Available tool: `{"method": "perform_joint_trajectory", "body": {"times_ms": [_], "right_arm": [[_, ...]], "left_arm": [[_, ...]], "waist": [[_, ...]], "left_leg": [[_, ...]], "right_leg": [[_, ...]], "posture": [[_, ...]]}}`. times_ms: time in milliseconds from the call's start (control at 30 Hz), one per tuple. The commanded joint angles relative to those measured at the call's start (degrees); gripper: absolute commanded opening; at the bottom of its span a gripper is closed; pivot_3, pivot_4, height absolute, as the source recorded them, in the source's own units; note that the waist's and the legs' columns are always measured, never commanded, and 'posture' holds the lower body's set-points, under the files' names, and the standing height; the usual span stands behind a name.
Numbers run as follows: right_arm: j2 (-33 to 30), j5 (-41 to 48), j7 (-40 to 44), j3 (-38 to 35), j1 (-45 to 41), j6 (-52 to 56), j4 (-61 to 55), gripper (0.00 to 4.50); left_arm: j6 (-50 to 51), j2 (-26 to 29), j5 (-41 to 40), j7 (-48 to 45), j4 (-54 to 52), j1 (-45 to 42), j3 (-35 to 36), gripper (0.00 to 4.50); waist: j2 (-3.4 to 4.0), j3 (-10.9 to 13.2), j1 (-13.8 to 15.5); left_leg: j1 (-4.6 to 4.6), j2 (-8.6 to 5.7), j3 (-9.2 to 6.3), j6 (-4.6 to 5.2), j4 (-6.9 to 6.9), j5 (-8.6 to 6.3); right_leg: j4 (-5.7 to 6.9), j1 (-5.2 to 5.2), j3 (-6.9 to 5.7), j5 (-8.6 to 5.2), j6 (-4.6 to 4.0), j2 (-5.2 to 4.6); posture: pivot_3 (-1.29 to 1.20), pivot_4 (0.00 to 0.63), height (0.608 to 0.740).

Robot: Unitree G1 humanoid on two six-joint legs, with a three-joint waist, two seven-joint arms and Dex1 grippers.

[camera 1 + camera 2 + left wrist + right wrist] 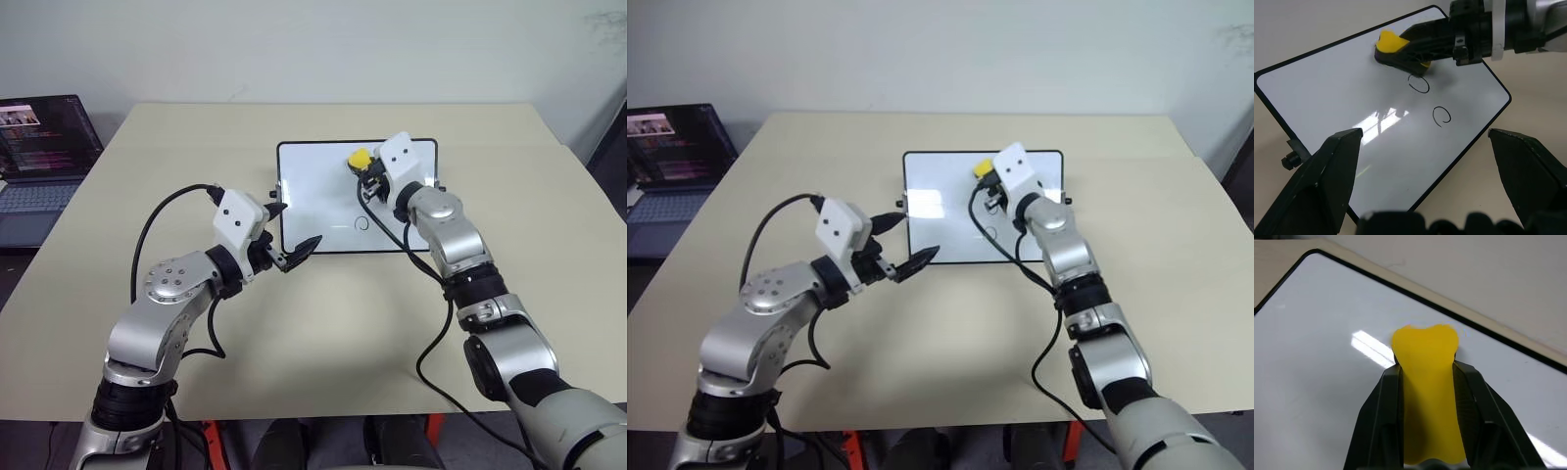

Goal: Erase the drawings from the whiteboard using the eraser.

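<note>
The whiteboard (318, 191) lies flat at the middle of the table. The yellow eraser (360, 158) has my right gripper (365, 168) shut on it, its dark underside down on the board's far half. In the left wrist view the eraser (1390, 43) sits just beside one drawn loop (1419, 84), and a second loop (1441, 116) lies nearer the board's right edge. My left gripper (292, 230) is open over the board's near left corner, with nothing between its fingers. The right wrist view shows both fingers (1382, 406) pinching the eraser (1425, 347).
An open laptop (44, 147) stands at the far left, beside the beige table (294, 333). Black cables loop from both wrists over the table. Small black knobs stick out from the board's short sides.
</note>
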Motion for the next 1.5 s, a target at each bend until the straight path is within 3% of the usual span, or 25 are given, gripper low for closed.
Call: {"method": "perform_joint_trajectory", "body": {"times_ms": [33,400,667,1500], "right_arm": [[0.23,-0.56,1.22,1.53,2.46,2.57,-1.63,1.1],[-1.38,-0.08,2.47,0.63,4.6,6.35,-8.74,1.1],[-2.85,0.33,1.5,-1.32,1.04,6.71,-10.54,1.1],[2.97,-2.37,-4.45,-0.73,-8.32,-10.72,15.13,1.1]], "left_arm": [[-0.64,0.36,-0.26,0.22,-2.36,-0.05,1.42,4.5],[-0.76,0.28,-0.24,0.23,-2.59,0.25,1.22,4.5],[-1.4,-0.1,0.07,-0.01,-1.53,-0.61,0.61,4.5],[-1.16,0.12,0.22,0.18,-1.75,-0.85,0.83,4.5]], "waist": [[0.0,0.0,0.0],[0.0,0.0,0.09],[0.01,0.01,0.15],[0.01,0.01,-0.94]], "left_leg": [[0.05,0.0,-0.01,0.0,0.0,0.0],[0.15,0.0,-0.04,0.0,0.0,0.0],[0.1,-0.01,-0.04,0.0,0.0,0.0],[-0.18,0.0,0.05,-0.01,-0.01,0.01]], "right_leg": [[0.01,0.05,-0.01,0.0,0.0,0.0],[-0.02,0.17,-0.04,0.0,0.0,0.0],[-0.07,0.17,-0.05,0.0,0.0,-0.01],[0.03,-0.23,0.02,0.01,-0.01,-0.01]], "posture": [[0.0,0.15,0.74],[0.0,0.15,0.74],[0.0,0.15,0.74],[0.0,0.15,0.74]]}}
